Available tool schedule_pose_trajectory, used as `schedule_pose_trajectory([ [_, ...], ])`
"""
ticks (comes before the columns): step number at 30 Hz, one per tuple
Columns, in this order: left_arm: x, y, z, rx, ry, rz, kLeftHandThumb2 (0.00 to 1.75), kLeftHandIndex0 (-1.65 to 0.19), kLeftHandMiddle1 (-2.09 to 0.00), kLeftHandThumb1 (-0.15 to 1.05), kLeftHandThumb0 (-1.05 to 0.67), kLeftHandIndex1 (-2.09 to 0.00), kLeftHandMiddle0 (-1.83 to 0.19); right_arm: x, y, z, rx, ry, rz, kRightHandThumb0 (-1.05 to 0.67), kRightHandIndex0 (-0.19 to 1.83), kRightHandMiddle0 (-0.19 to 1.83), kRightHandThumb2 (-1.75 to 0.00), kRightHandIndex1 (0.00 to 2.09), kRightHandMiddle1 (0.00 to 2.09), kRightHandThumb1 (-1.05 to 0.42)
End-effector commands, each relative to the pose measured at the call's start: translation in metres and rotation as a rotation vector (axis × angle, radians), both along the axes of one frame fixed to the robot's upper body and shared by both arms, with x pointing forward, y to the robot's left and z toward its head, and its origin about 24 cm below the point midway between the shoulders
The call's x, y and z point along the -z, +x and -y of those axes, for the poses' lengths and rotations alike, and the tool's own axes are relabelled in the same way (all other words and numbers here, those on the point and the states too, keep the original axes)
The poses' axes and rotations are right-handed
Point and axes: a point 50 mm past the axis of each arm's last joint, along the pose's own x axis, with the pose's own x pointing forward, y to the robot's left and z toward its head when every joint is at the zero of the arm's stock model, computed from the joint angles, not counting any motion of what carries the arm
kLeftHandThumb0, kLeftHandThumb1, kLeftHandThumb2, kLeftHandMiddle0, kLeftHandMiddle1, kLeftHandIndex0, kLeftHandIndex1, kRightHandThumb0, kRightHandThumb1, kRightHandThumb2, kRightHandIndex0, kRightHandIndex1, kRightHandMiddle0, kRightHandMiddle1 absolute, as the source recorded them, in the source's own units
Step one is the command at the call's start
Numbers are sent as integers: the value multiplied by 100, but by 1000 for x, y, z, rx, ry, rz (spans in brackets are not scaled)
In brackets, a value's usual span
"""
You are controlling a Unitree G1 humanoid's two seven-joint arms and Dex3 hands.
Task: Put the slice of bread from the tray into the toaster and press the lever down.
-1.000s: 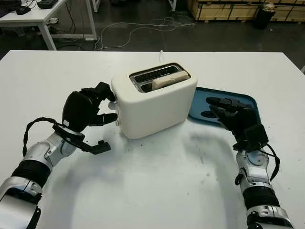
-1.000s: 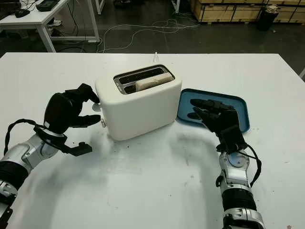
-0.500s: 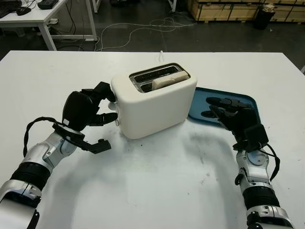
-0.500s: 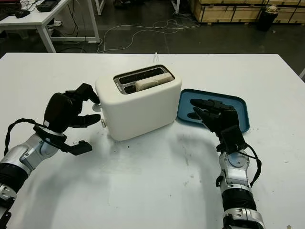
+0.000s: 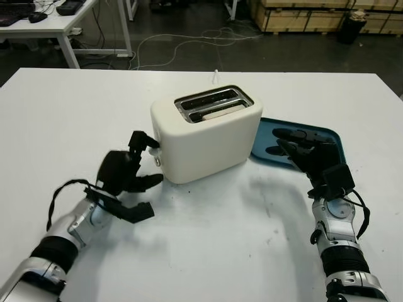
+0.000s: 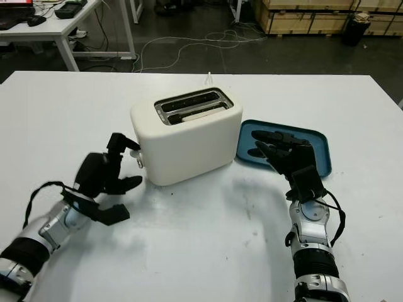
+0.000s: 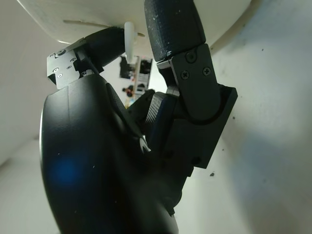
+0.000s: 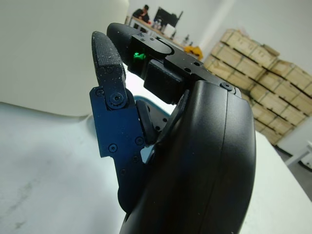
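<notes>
**Bread down in the toaster, left hand at the lever**

One cream toaster stands on the white table, with two slots in its top. The slot nearer the robot holds one slice of bread, sunk low so that just its upper edge shows; the farther slot looks dark inside.

The left hand is at the toaster's left end, fingers curled around the small white lever, which sits low on that end face. One finger reaches above the lever and another lies beside it.

One blue tray lies just right of the toaster, and nothing can be seen lying in it. The right hand hovers over the tray's near edge, holding nothing, fingers extended toward the toaster.
</notes>
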Motion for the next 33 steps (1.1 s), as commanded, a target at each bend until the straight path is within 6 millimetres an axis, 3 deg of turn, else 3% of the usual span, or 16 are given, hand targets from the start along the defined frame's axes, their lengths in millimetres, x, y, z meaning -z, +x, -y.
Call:
schedule_pose_trajectory([
  [1,55,-26,18,68,135,-275,66,-101,-174,92,-105,-168,-117,0,0,1,7,-3,-1,-52,124,119,0,29,0,-90],
  [14,45,-14,13,57,146,-229,69,-100,-175,92,-105,-174,-122,0,1,1,10,3,-5,-52,124,120,0,29,0,-90],
  [26,-29,16,3,161,174,62,82,-106,-175,92,-105,-175,-128,-1,0,0,8,-6,0,-53,124,120,0,30,0,-90],
  [33,-45,13,12,243,134,73,76,-89,-175,92,-105,-175,-115,-2,0,0,11,-17,1,-53,123,120,0,30,0,-90],
])
